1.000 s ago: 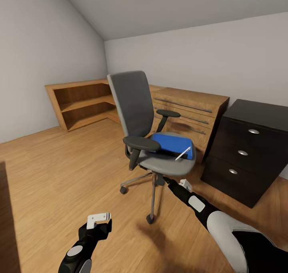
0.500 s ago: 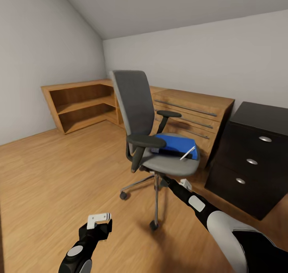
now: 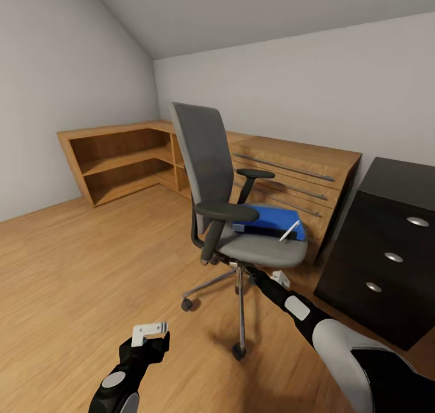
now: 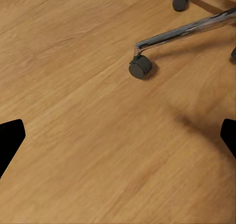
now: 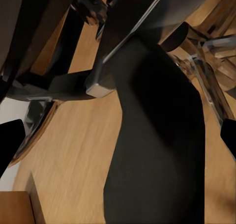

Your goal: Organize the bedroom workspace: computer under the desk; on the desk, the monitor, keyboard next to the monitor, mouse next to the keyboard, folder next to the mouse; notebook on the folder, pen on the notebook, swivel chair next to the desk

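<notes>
Head view: no readable writing anywhere. The swivel chair [image 3: 241, 219] stands mid-room, its back toward the left, seat facing right. The folder [image 3: 272, 219] lies flat on the seat, long axis running left-right, with the pen [image 3: 290, 230] slanting across its right end. Wooden shelving [image 3: 121, 159] and a black drawer cabinet [image 3: 386, 250] stand behind and right.

Left wrist view: the left gripper [image 4: 118, 135] is spread wide above bare floor, near a chair caster [image 4: 141, 67].

Right wrist view: the right gripper [image 5: 118, 135] is spread wide beneath the chair's underside.
</notes>
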Motion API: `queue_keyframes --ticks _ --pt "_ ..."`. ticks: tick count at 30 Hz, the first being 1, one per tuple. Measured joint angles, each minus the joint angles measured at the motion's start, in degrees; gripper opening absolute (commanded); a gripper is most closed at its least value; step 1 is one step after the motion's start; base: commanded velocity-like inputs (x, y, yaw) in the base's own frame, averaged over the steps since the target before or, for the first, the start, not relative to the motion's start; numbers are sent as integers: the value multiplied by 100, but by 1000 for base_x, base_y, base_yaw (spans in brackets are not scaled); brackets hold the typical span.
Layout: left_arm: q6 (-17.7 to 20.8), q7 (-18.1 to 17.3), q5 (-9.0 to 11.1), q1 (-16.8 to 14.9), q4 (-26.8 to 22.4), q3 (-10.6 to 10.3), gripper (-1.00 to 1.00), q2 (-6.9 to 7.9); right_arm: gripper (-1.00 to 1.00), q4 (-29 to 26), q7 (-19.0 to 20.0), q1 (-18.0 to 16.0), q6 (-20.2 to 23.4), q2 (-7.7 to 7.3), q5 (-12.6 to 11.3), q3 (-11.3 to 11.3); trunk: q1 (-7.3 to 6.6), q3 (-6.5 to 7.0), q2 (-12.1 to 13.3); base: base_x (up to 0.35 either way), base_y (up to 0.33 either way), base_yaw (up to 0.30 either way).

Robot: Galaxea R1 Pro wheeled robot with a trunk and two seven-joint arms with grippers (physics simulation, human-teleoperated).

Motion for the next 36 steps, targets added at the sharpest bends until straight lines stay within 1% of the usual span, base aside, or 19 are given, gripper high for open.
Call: queue_keyframes --ticks 3,10,12,13,17,22,25,27,29,36 --pt "0 2 0 0 0 0 100 0 100 4 0 0 -2 0 2 0 2 0 0 -145 0 0" --pt "0 -4 0 0 0 0 100 0 100 17 4 0 -10 6 3 1 3 0 0 -272 0 0" --pt "0 -4 0 0 -1 0 100 0 100 26 -4 4 -18 3 42 33 2 -1 1 -98 0 0" --pt "0 -4 0 0 -1 0 100 0 100 22 -8 2 -22 1 35 6 2 -1 1 -49 0 0" --pt "0 -4 0 0 0 0 100 0 100 17 18 1 -19 5 12 23 1 0 0 -31 0 0" --pt "0 -4 0 0 0 0 100 0 100 10 20 0 -21 0 15 1 3 0 0 -225 0 0" --pt "0 -4 0 0 0 6 100 0 100 5 12 0 -21 0 16 -3 1 0 0 -78 0 0" --pt "0 0 5 0 0 8 100 1 100 15 -9 4 -19 -11 60 87 1 -1 0 -61 -21 0" --pt "-1 3 7 0 1 7 100 0 100 6 1 -1 -9 -29 19 -4 2 0 0 -165 -99 0" --pt "-1 -2 15 0 1 8 100 0 100 7 -10 -1 -10 -50 17 -10 1 0 0 -145 -152 0"
